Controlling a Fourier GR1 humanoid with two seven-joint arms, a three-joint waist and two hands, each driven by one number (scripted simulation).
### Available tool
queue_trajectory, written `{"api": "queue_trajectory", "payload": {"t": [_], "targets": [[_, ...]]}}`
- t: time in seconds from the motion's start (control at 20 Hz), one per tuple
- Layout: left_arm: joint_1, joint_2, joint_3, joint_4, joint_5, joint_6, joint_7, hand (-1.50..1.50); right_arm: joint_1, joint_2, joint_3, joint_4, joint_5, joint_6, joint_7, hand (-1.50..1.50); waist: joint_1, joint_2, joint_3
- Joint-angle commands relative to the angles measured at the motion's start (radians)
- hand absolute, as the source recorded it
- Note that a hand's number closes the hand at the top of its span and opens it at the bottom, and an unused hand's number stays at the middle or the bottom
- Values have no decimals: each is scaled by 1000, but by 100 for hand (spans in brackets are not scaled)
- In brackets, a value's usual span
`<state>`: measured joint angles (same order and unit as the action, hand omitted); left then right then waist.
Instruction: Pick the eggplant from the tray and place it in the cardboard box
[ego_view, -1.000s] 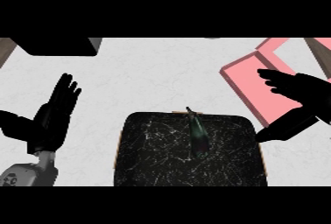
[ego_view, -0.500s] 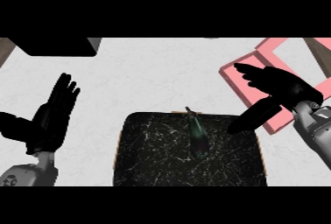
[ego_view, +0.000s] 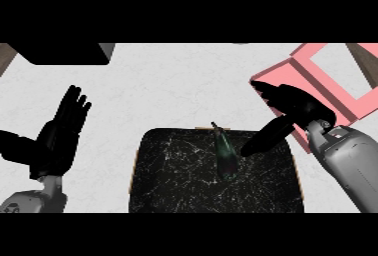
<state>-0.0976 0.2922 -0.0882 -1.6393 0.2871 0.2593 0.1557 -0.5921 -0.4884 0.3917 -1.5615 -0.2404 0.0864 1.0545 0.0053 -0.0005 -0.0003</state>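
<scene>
From the head view: slim, dark eggplant (ego_view: 225, 152) with a greenish sheen, lying lengthwise mid-tray (ego_view: 170, 185), stem at the far rim. Right robot hand (ego_view: 291, 107) open, empty, beside the pink cardboard box (ego_view: 336, 85). Left robot hand (ego_view: 63, 132) open, resting over the surface (ego_view: 170, 85).

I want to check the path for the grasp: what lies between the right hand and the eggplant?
In the head view, only a bare strip of the dark tray lies between the right hand and the eggplant; nothing else.
</scene>
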Motion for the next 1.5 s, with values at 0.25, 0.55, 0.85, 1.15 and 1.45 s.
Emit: {"api": "queue_trajectory", "payload": {"t": [0.25, 0.55, 0.85, 1.15, 1.45], "targets": [[9, -29, 35, 4, -34, -31, -8, 0, 97, 75, -14, -83, 137, -5, 94, -150, -7, -1, 0], [-45, -38, 66, 49, -47, -60, 12, 0, 83, 164, -48, 68, 193, 40, -7, -150, -3, 1, 0], [16, -47, 93, 6, -33, -98, -8, 0, 118, 200, -25, 40, 252, 60, 36, -150, -3, 0, 0], [16, -112, 31, -24, -121, -44, 28, 0, 142, 279, -18, 82, 355, 46, 15, -150, -3, 0, 0], [13, -97, 76, -91, -100, -67, 90, 0, 123, 321, -38, 103, 383, 87, 23, -150, -2, 0, 0]]}}
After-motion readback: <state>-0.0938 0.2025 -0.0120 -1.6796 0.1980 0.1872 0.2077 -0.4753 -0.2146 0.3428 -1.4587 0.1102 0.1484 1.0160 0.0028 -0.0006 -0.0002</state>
